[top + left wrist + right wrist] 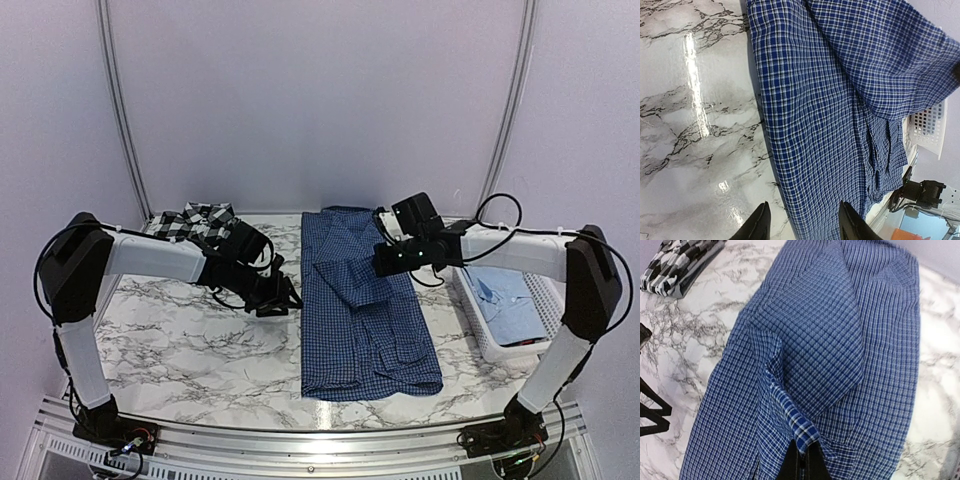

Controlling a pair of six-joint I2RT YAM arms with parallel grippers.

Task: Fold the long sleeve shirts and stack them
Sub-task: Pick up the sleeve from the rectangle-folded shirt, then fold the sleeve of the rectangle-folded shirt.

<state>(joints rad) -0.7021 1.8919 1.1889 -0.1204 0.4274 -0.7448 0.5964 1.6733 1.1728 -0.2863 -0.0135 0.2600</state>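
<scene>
The dark blue checked shirt [360, 310] lies spread lengthwise on the middle of the marble table, its sleeves folded in over the body. My right gripper [807, 460] is shut on a raised fold of its cloth [799, 427], over the shirt's middle [385, 262]. At the shirt's left edge my left gripper [275, 300] stands open; in the left wrist view its fingertips [760, 222] straddle that edge [790, 200] without holding it. The black-and-white plaid shirt [195, 222] sits folded at the back left. The pale blue shirt [505, 305] lies in the basket.
The white slatted basket [545, 290] stands at the table's right edge, next to the right arm. Bare marble table [200, 350] stretches left of the blue shirt. A metal rail [300, 440] runs along the near edge between the arm bases.
</scene>
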